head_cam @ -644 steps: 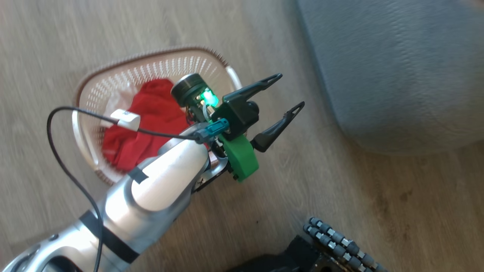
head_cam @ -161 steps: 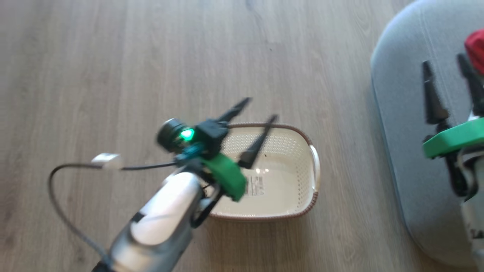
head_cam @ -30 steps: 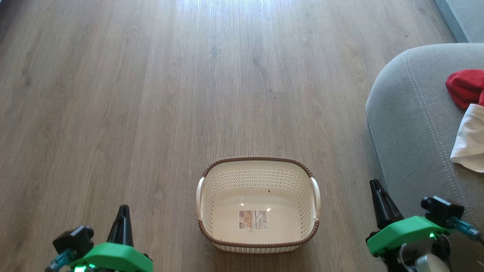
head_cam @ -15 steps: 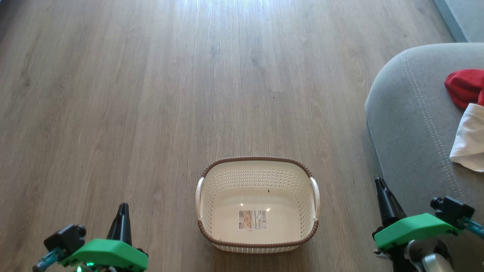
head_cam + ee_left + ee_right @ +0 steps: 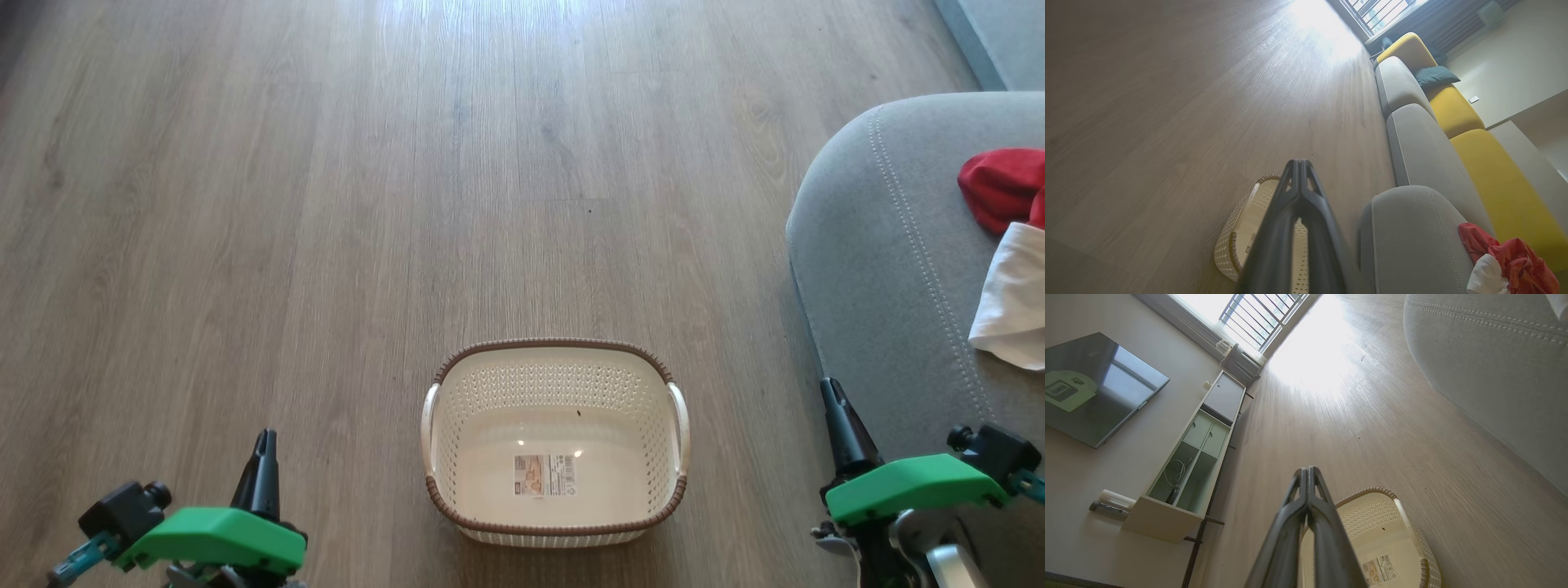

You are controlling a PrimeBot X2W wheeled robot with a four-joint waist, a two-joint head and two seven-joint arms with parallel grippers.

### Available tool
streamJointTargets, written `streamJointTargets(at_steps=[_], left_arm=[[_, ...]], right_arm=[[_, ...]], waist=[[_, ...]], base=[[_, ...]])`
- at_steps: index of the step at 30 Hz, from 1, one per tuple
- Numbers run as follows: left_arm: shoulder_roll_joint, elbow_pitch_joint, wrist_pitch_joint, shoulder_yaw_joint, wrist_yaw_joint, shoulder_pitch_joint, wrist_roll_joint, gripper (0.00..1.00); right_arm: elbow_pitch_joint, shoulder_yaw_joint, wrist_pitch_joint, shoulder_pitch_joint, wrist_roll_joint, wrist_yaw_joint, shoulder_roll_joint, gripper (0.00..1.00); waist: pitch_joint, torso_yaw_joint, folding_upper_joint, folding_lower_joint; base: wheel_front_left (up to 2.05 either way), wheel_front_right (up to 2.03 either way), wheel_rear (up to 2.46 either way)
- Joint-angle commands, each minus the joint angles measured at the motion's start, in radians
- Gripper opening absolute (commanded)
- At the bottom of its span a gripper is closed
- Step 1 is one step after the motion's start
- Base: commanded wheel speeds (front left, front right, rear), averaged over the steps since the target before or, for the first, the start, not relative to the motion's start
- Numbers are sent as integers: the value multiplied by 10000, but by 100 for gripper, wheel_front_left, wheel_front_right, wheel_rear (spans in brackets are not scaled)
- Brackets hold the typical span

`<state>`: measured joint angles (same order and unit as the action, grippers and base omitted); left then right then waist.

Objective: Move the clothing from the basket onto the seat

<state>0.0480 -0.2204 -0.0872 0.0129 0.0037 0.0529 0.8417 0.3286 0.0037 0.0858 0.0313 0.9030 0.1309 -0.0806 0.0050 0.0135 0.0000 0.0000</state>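
We find the clothing [image 5: 1000, 188] out of the basket [image 5: 555, 344]: the red garment that lay in it some twenty seconds back is on the seat [image 5: 882, 269], with the white piece [image 5: 1012, 302] touching its near edge. That piece may have been tucked beside the red then, but the blur leaves us unsure. The left gripper [image 5: 264, 447], open over the basket five seconds ago, has closed and moved to the lower left. The right gripper [image 5: 829, 394], open above the seat then, has closed too. Over the last second both slid slightly higher and outward.
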Motion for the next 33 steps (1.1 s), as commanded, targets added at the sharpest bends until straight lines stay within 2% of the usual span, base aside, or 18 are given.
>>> streamJointTargets(at_steps=[1, 33], left_arm=[[89, 248, 91, -261, -89, -577, 380, 0], [95, -2, 1016, -717, -724, -1094, 4107, 0]], right_arm=[[-394, -19, -112, 499, 359, 0, 18, 0], [-619, -597, -1056, 634, 3749, -1, 154, 0]], waist=[[-1, -4, 0, 0], [-10, -70, 0, 0]], base=[[0, 0, 0], [0, 0, 0]])
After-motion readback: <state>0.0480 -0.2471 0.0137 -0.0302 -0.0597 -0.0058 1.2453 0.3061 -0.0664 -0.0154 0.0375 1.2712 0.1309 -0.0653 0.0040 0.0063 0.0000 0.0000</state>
